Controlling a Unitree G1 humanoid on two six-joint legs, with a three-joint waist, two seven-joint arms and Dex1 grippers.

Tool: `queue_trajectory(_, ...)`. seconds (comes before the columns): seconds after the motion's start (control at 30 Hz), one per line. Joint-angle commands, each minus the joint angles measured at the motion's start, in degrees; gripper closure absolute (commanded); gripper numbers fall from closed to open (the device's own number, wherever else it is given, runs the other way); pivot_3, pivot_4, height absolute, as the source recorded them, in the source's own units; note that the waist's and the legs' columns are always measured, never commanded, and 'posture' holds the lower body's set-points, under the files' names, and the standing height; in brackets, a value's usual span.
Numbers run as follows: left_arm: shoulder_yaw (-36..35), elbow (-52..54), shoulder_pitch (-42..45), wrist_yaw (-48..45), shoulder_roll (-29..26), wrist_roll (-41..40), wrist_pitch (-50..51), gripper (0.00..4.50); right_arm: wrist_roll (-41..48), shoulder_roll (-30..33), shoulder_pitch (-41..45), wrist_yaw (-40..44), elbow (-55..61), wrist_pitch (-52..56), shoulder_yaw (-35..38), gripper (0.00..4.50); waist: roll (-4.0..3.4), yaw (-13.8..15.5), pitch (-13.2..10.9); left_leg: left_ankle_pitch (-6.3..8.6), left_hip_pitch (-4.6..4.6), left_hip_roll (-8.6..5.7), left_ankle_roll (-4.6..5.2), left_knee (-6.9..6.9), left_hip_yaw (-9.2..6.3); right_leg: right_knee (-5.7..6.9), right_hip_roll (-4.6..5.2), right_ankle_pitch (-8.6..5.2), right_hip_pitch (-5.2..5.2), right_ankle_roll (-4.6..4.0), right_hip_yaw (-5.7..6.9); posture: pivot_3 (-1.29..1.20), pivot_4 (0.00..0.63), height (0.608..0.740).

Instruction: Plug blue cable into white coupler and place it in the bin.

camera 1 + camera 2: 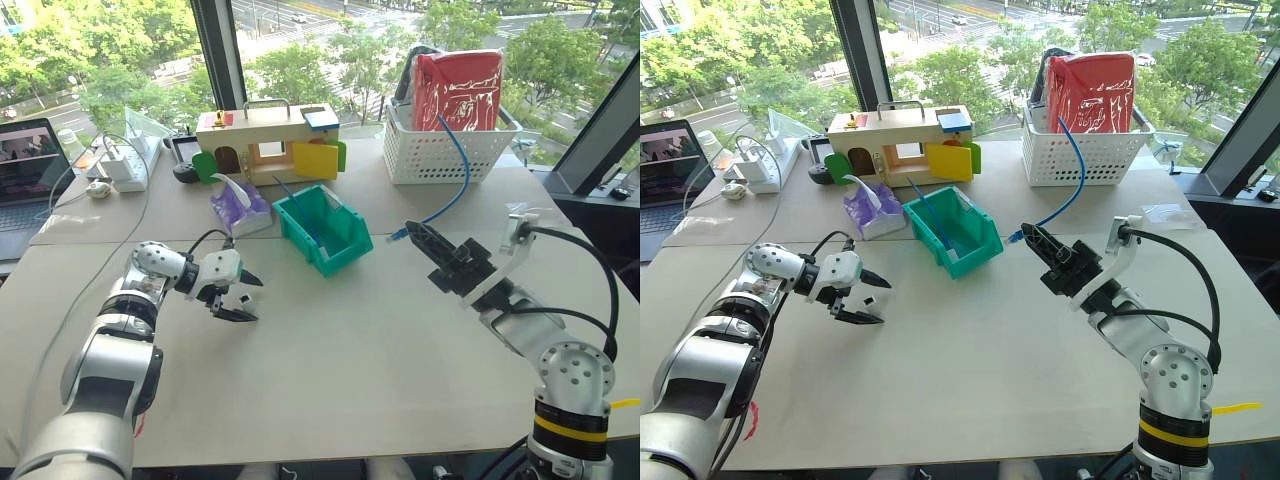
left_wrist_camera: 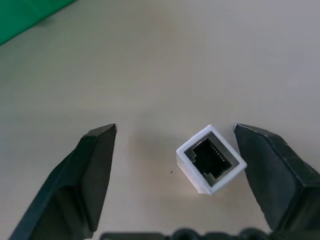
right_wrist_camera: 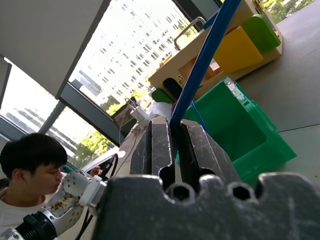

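Note:
The white coupler lies on the table with its dark socket facing the left wrist camera. My left gripper is down at the table and open, one finger on each side of the coupler; one finger is close beside it, the other stands well apart. My right gripper is raised over the table's right half and shut on the blue cable near its clear plug end. The cable arcs back up to the white basket. The teal bin sits between the two grippers, slightly farther back.
A white lattice basket with a red bag stands at the back right. A wooden toy house, a purple tissue pack, a power strip and a laptop line the back left. A person is close beside my left arm.

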State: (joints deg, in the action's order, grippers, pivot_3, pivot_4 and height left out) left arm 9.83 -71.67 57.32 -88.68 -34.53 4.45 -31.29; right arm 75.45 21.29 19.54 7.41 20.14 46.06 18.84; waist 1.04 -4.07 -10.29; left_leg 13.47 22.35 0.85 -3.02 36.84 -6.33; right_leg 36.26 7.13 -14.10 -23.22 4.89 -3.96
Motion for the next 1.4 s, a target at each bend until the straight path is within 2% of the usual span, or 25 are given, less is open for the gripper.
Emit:
queue_trajectory(0.03,-0.24,0.45,-0.56,-1.46,-1.99,0.87,-0.86,2.28,0.71,0.53,1.47,1.33,0.51,-1.41,0.49,4.50,0.00,-0.02,0.00,0.00,0.00,0.00,0.00,0.00,0.00,0.00,0.00,0.00,0.00,0.00,0.00,0.00,0.150,0.740)
queue_trajectory(0.1,-0.50,0.67,-0.90,-1.59,-2.04,0.70,-0.54,2.90,0.54,0.58,1.56,1.70,0.15,-1.37,0.38,4.50,0.00,-0.05,0.00,0.00,-0.01,0.00,0.00,0.00,0.00,0.00,0.00,0.00,0.00,0.00,0.00,0.00,0.150,0.740)
queue_trajectory(0.17,-0.99,0.93,-1.19,-0.57,-2.09,0.37,0.22,3.70,0.41,0.62,1.77,2.19,-0.29,-1.28,0.23,4.50,0.00,-0.03,0.00,0.00,-0.03,0.00,0.00,0.00,0.00,0.03,0.00,0.00,0.01,0.00,0.00,0.00,0.150,0.740)
queue_trajectory(0.23,-1.78,1.24,-1.44,0.67,-1.99,-0.14,1.22,3.97,0.33,0.60,1.92,2.56,-0.63,-1.27,0.15,4.50,0.00,-0.01,0.00,0.00,-0.03,0.00,0.00,0.01,0.00,0.04,0.00,0.00,0.01,0.00,0.00,0.00,0.150,0.740)
queue_trajectory(0.4,-5.47,3.53,-2.19,4.66,-0.50,-3.27,8.99,4.00,-0.02,0.61,1.97,3.37,-1.08,-1.19,-0.01,4.50,0.00,0.03,0.00,0.00,-0.02,0.00,0.00,0.04,-0.01,0.08,0.00,0.00,0.01,0.00,0.00,0.00,0.150,0.740)
queue_trajectory(0.5,-5.90,10.23,-5.29,6.71,1.14,-4.48,16.77,4.00,-0.09,0.61,1.84,3.67,-1.17,-1.14,0.06,4.50,0.00,0.04,0.00,0.00,-0.02,-0.01,0.00,0.06,-0.02,0.48,0.00,0.00,0.00,0.01,0.00,0.00,0.150,0.740)
queue_trajectory(0.57,-6.54,17.76,-8.00,11.23,3.08,-5.60,26.55,4.00,-0.17,0.62,1.75,3.85,-1.22,-1.11,0.10,4.50,-0.01,0.04,0.00,0.00,-0.02,-0.01,0.00,0.06,-0.03,0.49,0.00,-0.01,0.00,0.01,0.00,0.00,0.150,0.740)
queue_trajectory(0.67,-7.01,34.73,-14.06,16.50,5.53,-8.26,44.15,4.00,-0.18,0.67,1.70,4.00,-1.27,-1.10,0.16,4.50,-0.01,0.16,0.00,0.00,-0.03,-0.01,0.00,0.08,-0.06,0.51,0.00,-0.01,0.03,0.01,0.00,0.00,0.150,0.740)
queue_trajectory(0.77,-8.48,52.54,-19.84,26.12,9.19,-11.26,64.95,4.00,-0.36,0.45,2.03,4.42,-1.76,-1.18,-0.06,4.50,0.00,0.21,0.00,-0.01,-0.03,-0.01,0.00,0.13,-0.08,0.55,0.00,-0.01,0.05,0.01,-0.01,0.00,0.150,0.740)
queue_trajectory(0.87,-9.72,68.14,-24.74,35.29,11.87,-12.15,81.58,4.00,-0.86,0.10,2.14,5.02,-2.24,-1.38,-0.35,4.50,-0.01,0.06,0.00,0.00,-0.03,-0.01,0.00,0.13,-0.09,0.55,0.00,-0.01,0.04,0.02,-0.01,0.00,0.150,0.740)
queue_trajectory(1.0,-11.37,82.44,-27.83,46.84,15.63,-11.61,98.30,4.00,-1.23,-0.44,1.86,5.42,-2.32,-1.68,-0.46,4.50,-0.01,-0.10,0.00,0.00,-0.10,0.00,0.00,0.12,-0.09,0.50,-0.01,-0.01,0.02,0.01,-0.01,0.00,0.150,0.740)
queue_trajectory(1.03,-9.98,84.67,-28.14,49.65,15.61,-10.33,102.34,4.00,-1.35,-0.68,1.72,5.55,-2.34,-1.75,-0.56,4.50,0.00,-0.03,0.00,-0.01,-0.12,0.00,0.00,0.12,-0.09,0.48,-0.01,-0.01,0.02,0.01,-0.01,0.00,0.150,0.740)
queue_trajectory(1.13,-5.42,89.50,-29.44,54.70,13.86,-8.69,108.30,4.00,-1.98,-1.34,1.48,5.98,-2.50,-1.96,-0.87,4.50,0.00,-0.06,0.00,-0.01,-0.17,0.00,-0.02,0.12,-0.08,0.41,-0.01,-0.01,0.04,0.02,-0.02,0.00,0.150,0.740)
queue_trajectory(1.37,1.09,96.83,-32.06,61.14,12.81,-10.12,113.09,4.00,-2.84,-2.36,2.06,6.63,-3.17,-2.27,-1.27,4.50,-0.01,0.06,0.01,-0.01,-0.28,0.00,-0.03,0.10,-0.03,0.40,-0.01,-0.02,0.08,0.01,-0.04,0.00,0.150,0.740)
queue_trajectory(1.4,1.36,97.27,-32.16,61.46,12.84,-10.62,113.37,3.50,-2.86,-2.34,2.07,6.73,-3.21,-2.27,-1.26,4.50,-0.01,0.06,0.01,-0.01,-0.27,0.00,-0.03,0.10,-0.02,0.38,-0.01,-0.02,0.08,0.01,-0.04,0.00,0.150,0.740)
